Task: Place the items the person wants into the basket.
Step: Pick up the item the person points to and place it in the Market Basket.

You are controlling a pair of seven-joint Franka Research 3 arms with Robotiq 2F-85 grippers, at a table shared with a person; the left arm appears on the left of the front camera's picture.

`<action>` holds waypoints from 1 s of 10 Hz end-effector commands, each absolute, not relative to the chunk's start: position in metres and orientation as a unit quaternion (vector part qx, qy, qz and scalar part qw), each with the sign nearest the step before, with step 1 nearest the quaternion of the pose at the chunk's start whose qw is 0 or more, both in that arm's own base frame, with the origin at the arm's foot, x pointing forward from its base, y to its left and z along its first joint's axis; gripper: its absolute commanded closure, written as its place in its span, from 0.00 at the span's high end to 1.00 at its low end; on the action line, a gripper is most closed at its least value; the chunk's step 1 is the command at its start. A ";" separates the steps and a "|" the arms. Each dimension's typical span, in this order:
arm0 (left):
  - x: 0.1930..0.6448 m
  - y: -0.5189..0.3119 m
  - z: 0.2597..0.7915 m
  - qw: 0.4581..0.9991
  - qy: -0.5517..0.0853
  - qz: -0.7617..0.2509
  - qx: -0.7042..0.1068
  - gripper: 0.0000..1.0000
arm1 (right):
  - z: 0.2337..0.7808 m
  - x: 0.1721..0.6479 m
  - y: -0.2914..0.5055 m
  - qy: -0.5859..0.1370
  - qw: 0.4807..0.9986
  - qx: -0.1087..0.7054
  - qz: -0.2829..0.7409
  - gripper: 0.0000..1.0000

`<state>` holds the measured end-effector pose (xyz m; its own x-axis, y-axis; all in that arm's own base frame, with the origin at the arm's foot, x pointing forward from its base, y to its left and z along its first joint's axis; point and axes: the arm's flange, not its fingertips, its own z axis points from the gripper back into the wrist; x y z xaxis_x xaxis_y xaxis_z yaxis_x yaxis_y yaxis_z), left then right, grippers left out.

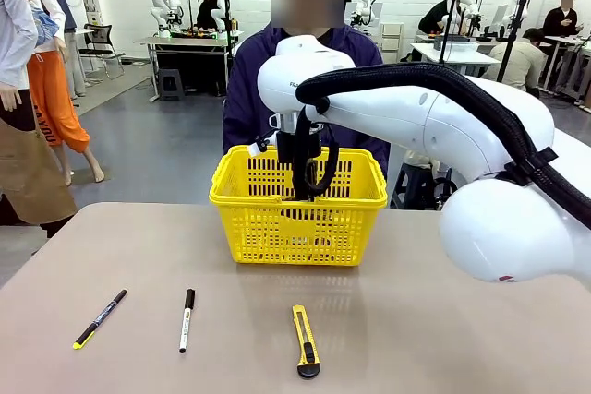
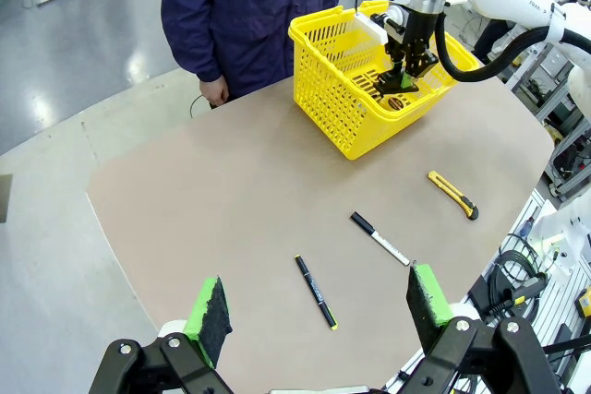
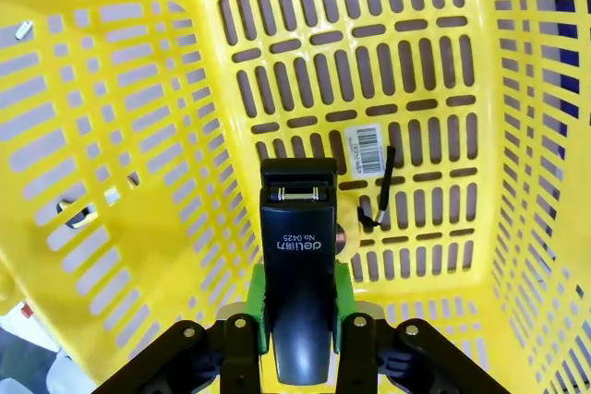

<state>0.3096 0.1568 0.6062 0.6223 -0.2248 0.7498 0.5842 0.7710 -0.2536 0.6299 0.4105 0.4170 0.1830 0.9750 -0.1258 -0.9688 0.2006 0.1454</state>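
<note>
Your right tool [image 3: 297, 304] is clenched on the black stapler [image 3: 297, 265]. Green pads [image 3: 255, 306] sit tight against both of its sides. The stapler points nose-down into the yellow basket [image 3: 111, 182], above the slotted floor. I can't tell if it touches the bottom.

Right behind the stapler there's a bit of the round yellow tape measure [image 3: 349, 239] on the basket floor. It's mostly hidden, with its black strap beside it.

From the front you see the right arm reaching across the middle. Its tool [image 1: 305, 168] is dipped inside the basket [image 1: 277, 237], which stands at the far side of the surface [image 1: 416, 320], just in front of the person [image 1: 245, 108] in the navy jacket.

Your left tool [image 2: 319, 306] is released, pads wide apart with nothing between them. It hangs above the near side of the surface, well apart from the basket [image 2: 332, 89].

The white marker with black cap [image 1: 186, 320] lies on the surface, near side, left of centre. It's between the black pen with yellow tip [image 1: 100, 318] and the yellow utility knife [image 1: 305, 341], and none of the three touch.

In the left wrist view the person's hand [image 2: 214, 91] hangs at the far edge of the surface.
</note>
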 end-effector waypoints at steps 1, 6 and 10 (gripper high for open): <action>0.309 0.159 0.606 0.860 -0.376 -0.239 -0.250 1.00 | 0.435 0.662 0.430 0.094 0.755 0.005 0.648 0.92; 0.309 0.159 0.606 0.860 -0.376 -0.239 -0.250 1.00 | 0.436 0.658 0.430 0.092 0.752 -0.001 0.652 1.00; 0.309 0.159 0.606 0.860 -0.376 -0.239 -0.250 1.00 | 0.439 0.653 0.426 0.093 0.758 -0.003 0.645 1.00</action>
